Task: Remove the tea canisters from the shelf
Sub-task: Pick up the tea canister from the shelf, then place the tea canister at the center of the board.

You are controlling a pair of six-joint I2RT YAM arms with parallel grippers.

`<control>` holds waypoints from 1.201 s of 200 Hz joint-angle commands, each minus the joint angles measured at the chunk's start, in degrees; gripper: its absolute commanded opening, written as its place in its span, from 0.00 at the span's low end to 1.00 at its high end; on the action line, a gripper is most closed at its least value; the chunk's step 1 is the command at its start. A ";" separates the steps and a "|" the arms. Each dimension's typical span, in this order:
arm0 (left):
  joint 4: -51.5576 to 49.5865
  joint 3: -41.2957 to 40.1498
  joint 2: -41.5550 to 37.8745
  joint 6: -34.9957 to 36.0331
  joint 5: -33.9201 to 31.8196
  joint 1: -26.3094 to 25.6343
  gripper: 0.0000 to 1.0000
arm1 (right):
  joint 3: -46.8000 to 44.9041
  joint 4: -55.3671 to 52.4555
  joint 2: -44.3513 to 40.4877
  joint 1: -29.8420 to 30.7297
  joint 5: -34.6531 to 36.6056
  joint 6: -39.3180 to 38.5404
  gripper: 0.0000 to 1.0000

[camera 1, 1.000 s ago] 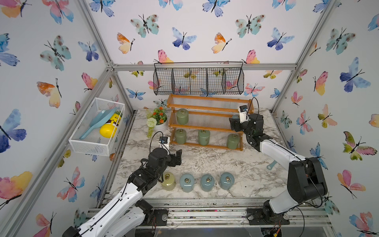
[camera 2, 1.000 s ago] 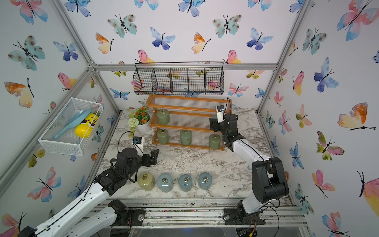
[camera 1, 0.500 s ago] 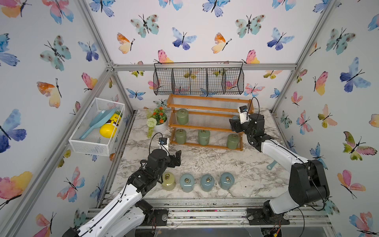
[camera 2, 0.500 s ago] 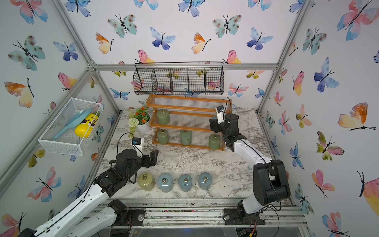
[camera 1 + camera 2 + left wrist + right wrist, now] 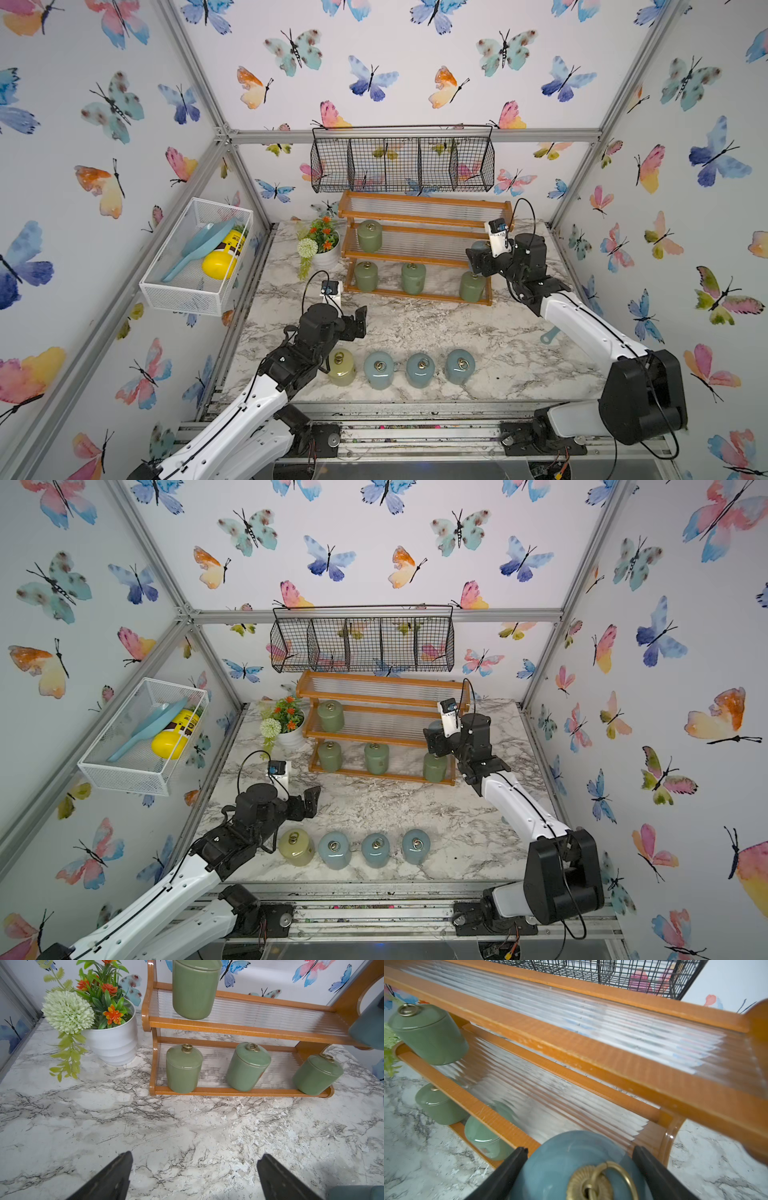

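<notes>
- Far left of the shelf (image 5: pixel 415 295), up on the side wall: white mesh basket (image 5: pixel 183 299) holding a yellow bottle (image 5: pixel 222 259) and a blue scoop (image 5: pixel 199 249).
- Just beside the shelf's left end: white flower pot (image 5: pixel 326 257), upright on the marble table (image 5: pixel 415 332).
- In front of the shelf's left end, well apart from it: left gripper (image 5: pixel 358 322), jaws spread wide, gripping nothing.
- Well in front of the shelf, in one row: cream canister (image 5: pixel 341 368), then three blue canisters (image 5: pixel 379 370) (image 5: pixel 420 370) (image 5: pixel 460 365), all upright, near each other without touching.
- On the shelf's middle tier, at the left end: one green canister (image 5: pixel 369 236), upright.
- On the shelf's bottom tier: three green canisters (image 5: pixel 366 276) (image 5: pixel 413 278) (image 5: pixel 472 286), spaced apart, the last at the right end.
- Above the shelf, on the back wall: black wire basket (image 5: pixel 403 166).
- At the shelf's right end, level with the middle tier: right gripper (image 5: pixel 579 1149), clamped on a pale blue canister (image 5: pixel 560 1167), one finger against each side, ring pull (image 5: pixel 602 1180) toward the wrist camera. Cannot tell whether it touches the tier.
</notes>
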 commanded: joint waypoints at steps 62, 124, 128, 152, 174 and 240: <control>0.75 -0.58 -1.31 1.35 2.87 0.66 0.99 | -14.21 -2.34 -17.41 0.12 -2.47 7.16 0.74; 0.73 -1.21 -1.21 1.82 5.20 0.77 0.98 | -25.60 -4.70 -27.80 1.39 2.21 13.02 0.71; 0.81 -1.23 -1.30 1.83 5.28 0.81 0.99 | -26.15 -4.87 -28.28 1.50 2.38 13.48 0.71; 1.34 -1.81 -1.25 1.93 5.54 0.82 0.98 | -29.59 -5.31 -30.63 2.30 3.66 15.68 0.70; 1.61 -2.16 -1.05 1.99 5.73 0.77 0.98 | -32.12 -5.69 -31.53 3.38 4.79 18.07 0.69; 2.23 -2.51 -0.59 2.89 5.91 0.90 0.98 | -31.91 -7.18 -27.51 13.34 17.78 24.90 0.69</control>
